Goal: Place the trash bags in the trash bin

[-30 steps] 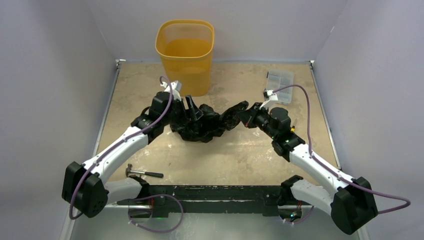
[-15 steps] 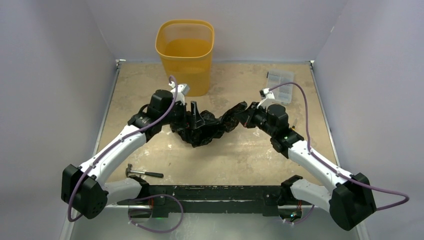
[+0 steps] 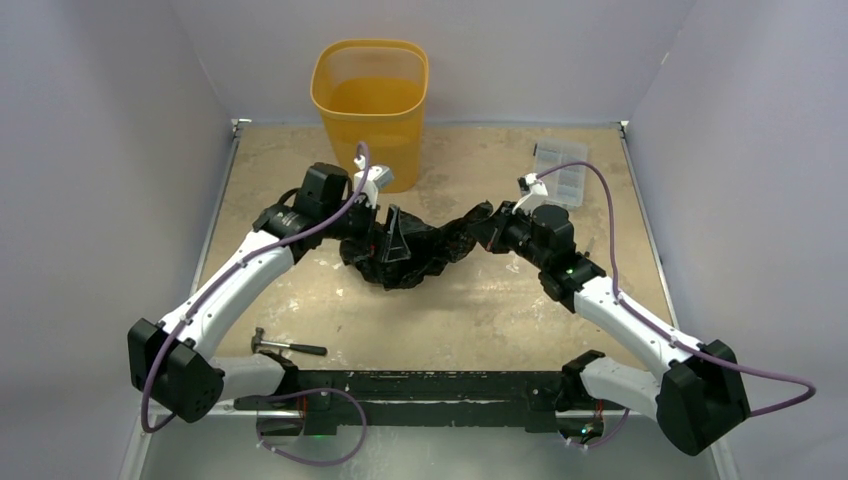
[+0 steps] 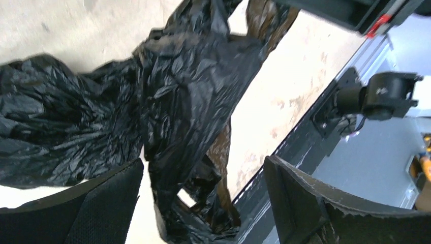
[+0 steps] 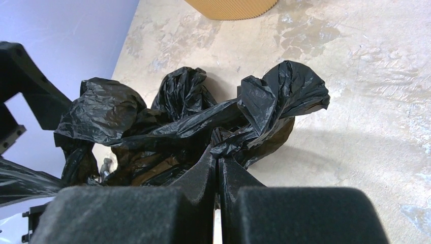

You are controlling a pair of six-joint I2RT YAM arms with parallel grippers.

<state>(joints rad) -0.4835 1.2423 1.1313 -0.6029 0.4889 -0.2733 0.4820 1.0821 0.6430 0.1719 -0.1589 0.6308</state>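
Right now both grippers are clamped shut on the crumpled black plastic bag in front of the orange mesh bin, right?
Not quite: only the right gripper is shut on the crumpled black plastic bag. The left wrist view shows the left gripper open, jaws wide apart.

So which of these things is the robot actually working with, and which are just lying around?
In the job: black trash bag, pinched by the right gripper; orange bin; open left gripper at the bag.
Just lying about: hammer; clear plastic box.
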